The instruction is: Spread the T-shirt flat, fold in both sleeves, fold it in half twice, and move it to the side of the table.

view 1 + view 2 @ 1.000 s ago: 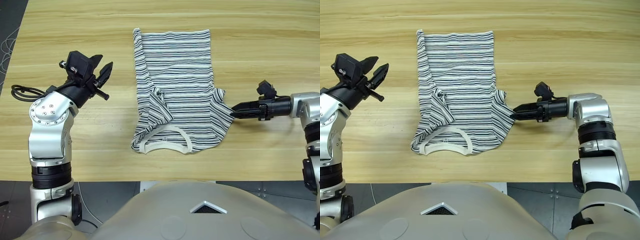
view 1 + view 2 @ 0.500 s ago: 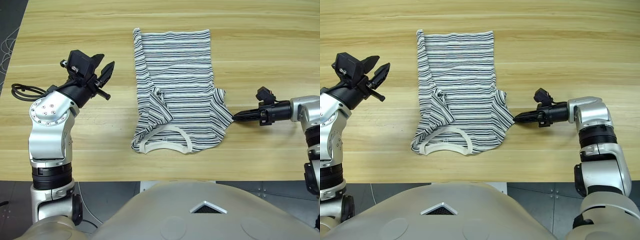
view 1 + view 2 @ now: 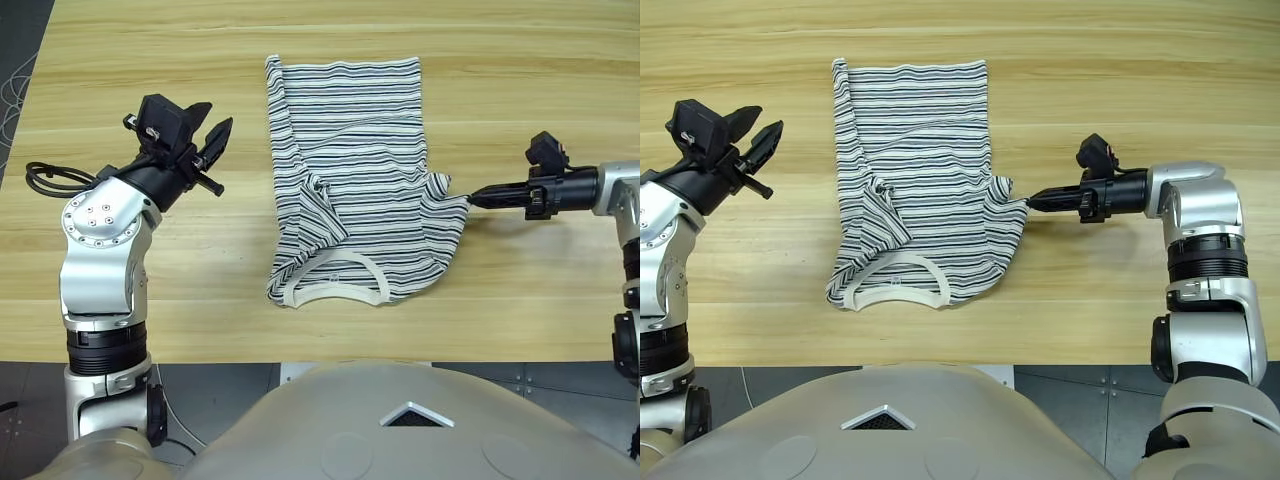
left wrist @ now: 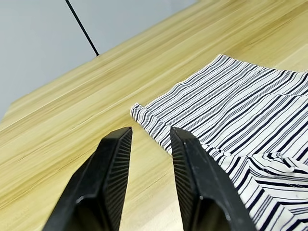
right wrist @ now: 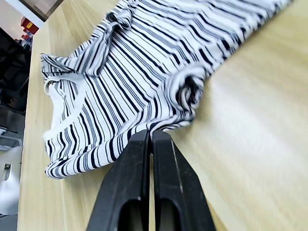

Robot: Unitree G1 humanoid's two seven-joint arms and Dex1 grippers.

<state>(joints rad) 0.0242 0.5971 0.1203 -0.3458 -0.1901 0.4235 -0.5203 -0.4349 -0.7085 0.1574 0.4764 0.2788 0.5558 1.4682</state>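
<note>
Right end effector: fingers pressed together with no gap between them; their tips pinch the edge of the T-shirt's right-hand sleeve; it sits low, just over the wood, to the right of the garment.
Right-hand sleeve: drawn out sideways into a small point at the pinch; the cloth behind it bunches into a curled fold (plain to see from the right wrist).
Left end effector: fingers parted with a clear gap, gripping nothing; held above the tabletop, to the left of the shirt and apart from it; tips pointing toward the shirt's far left corner.
T-shirt: black-and-white stripes; lying in the middle of the tabletop; hem on the far side, collar on the side nearest the robot.
Left-hand sleeve: folded inward, lying on top of the body of the shirt; that long edge runs fairly straight.
Cable: black, attached to the left arm and looped beside it, well apart from the shirt.
</note>
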